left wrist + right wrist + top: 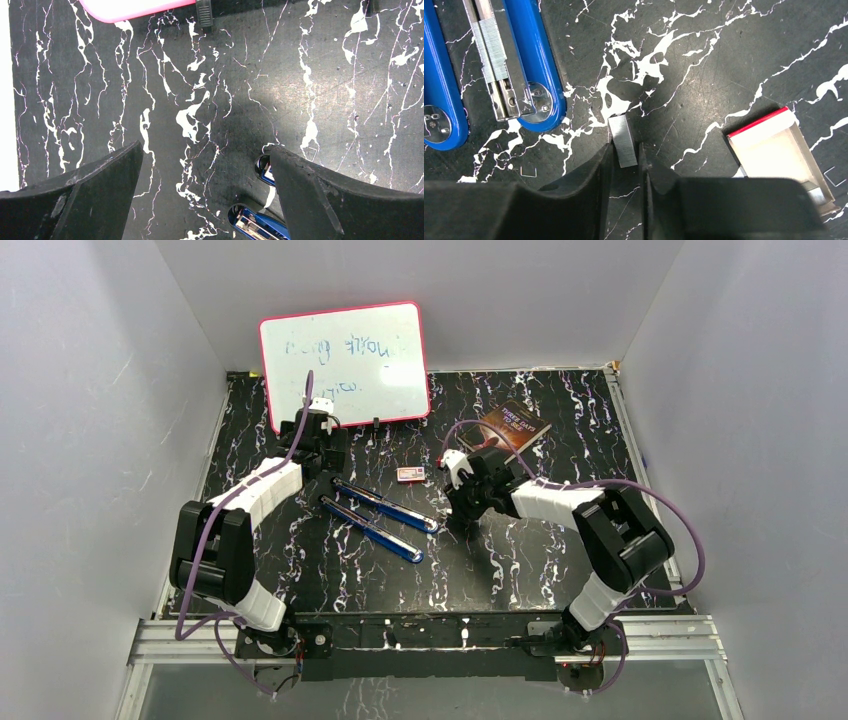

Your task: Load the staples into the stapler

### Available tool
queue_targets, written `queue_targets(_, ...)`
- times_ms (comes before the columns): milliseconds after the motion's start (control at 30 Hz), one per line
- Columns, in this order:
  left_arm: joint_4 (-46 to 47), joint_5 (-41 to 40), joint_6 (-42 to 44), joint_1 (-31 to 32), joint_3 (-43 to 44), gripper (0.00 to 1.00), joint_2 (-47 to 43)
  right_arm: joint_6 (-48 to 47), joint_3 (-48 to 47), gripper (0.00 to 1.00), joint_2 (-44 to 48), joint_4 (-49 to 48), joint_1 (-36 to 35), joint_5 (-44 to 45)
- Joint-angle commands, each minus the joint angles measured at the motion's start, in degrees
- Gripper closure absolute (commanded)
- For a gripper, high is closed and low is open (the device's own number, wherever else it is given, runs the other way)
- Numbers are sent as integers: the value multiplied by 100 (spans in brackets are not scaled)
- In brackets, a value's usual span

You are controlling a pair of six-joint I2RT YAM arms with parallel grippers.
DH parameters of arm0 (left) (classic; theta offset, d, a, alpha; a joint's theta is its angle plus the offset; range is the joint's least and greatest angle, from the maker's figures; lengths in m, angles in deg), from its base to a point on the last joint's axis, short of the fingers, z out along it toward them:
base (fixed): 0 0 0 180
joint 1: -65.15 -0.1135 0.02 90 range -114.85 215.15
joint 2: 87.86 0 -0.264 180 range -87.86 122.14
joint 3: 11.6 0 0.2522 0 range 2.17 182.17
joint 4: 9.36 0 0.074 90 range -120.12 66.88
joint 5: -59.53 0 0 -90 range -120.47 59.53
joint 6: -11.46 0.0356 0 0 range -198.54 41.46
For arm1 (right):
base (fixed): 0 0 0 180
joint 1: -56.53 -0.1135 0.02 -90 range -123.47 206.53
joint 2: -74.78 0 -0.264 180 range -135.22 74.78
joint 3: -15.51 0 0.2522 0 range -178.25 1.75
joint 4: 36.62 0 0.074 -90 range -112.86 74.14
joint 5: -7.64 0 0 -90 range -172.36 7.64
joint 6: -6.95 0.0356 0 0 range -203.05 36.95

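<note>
Squarely between right fingers (594, 172): staples (623, 141)

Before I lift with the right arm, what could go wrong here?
The right gripper flanks only the near end of the staples, so the thin strip could twist, slip out or snap. The stapler already shows another strip in its channel, so this one may not fit.

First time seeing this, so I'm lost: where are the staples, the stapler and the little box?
staples (623, 141): right wrist view, middle of the strip.
stapler (535, 50): right wrist view, blue arm.
box (769, 150): right wrist view, white inside.
</note>
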Motion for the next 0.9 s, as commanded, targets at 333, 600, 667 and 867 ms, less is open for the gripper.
queue_targets(333,42,-5,9,-37,-52,2,-306,1432,-296,81,-294,-1124,1,794)
queue_targets(600,38,20,2,-34,-43,2,-310,1660,-751,77,-1146,-1686,-29,1336)
queue_targets(667,42,23,-6,-31,-42,2,-315,1603,-746,74,-1293,-1839,-35,1356)
queue_targets(867,51,38,-8,-35,-40,2,-332,1301,-469,62,-1369,-2140,-89,1310)
